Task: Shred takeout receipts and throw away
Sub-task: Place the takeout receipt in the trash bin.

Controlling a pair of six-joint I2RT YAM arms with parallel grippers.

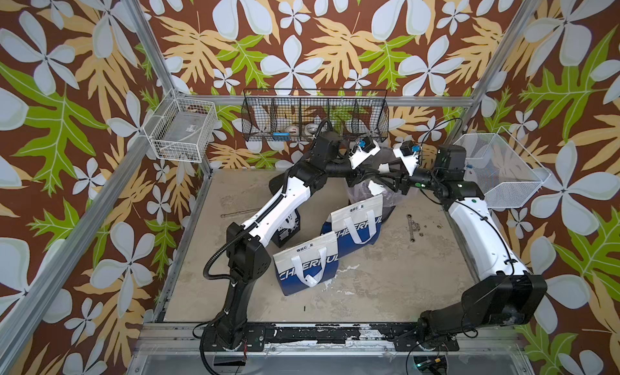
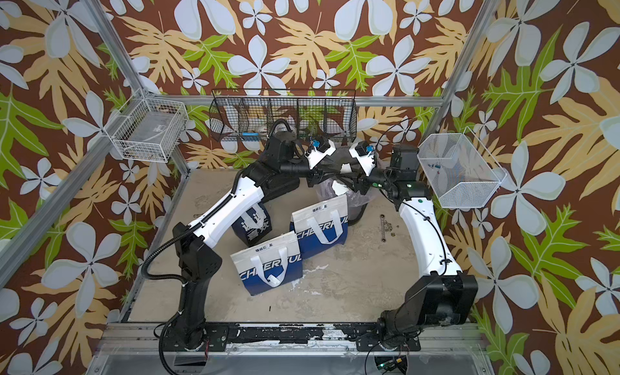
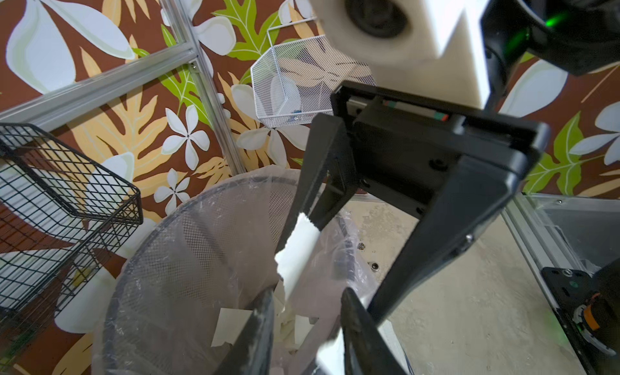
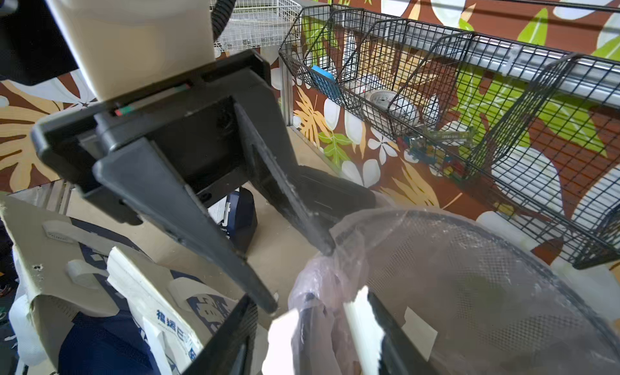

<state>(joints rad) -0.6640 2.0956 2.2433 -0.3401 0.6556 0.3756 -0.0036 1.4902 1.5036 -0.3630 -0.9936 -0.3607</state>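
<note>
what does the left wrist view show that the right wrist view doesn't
Only left wrist: the fine-mesh white basket. Only right wrist: the blue-and-white bags. Both: the lined bin with receipt scraps inside, a torn strip over it, and the black wire basket.

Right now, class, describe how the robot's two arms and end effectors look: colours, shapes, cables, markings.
Both the left arm and right arm have white shells between black joints. A black corrugated hose runs along the left; a thin black cable follows the right, which shows a green light. The left end effector and right end effector have flat, black, tapering fingers.
</note>
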